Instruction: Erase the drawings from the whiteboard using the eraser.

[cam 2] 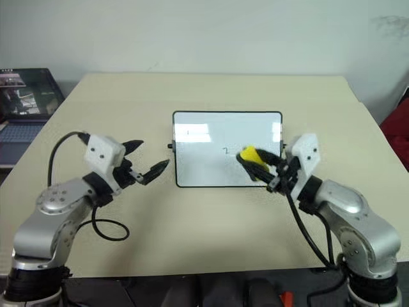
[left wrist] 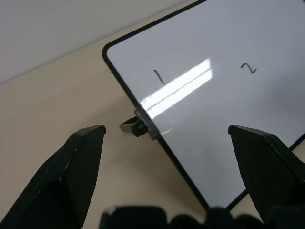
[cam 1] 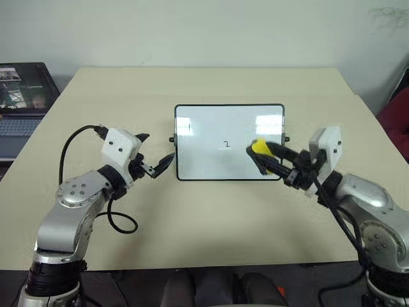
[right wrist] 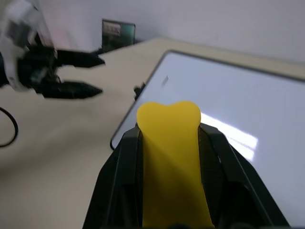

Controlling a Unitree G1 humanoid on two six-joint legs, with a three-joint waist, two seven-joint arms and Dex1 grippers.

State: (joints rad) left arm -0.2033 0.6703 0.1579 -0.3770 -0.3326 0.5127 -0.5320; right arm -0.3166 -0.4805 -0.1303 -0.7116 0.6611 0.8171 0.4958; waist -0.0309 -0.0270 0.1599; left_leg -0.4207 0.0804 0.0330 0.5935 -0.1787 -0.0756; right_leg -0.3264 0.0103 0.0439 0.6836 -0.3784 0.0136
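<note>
Whiteboard (cam 1: 229, 142): lies flat near the middle of the beige table (cam 1: 211, 230), thin dark frame, small black knobs at its side edges.
Head views, drawings (cam 1: 225, 144): a "2"-like squiggle near the board's middle and a short stroke towards its upper left corner.
Head views, eraser (cam 1: 260, 148): yellow, clamped in the right gripper (cam 1: 261, 156), held over the right part of the board, just right of the "2".
Head views, left gripper (cam 1: 154, 158): fingers spread apart, holding nothing, just beside the board's left edge, near its knob.
Head views, laptop (cam 1: 22, 96): open, off the table's far left corner.
Left wrist view: two black fingers (left wrist: 66, 171) stand wide apart; between them the board's edge with a knob, the stroke and the squiggle.
Right wrist view: both black fingers pinch the yellow eraser, which points at the board; the left gripper shows beyond, fingers parted.
</note>
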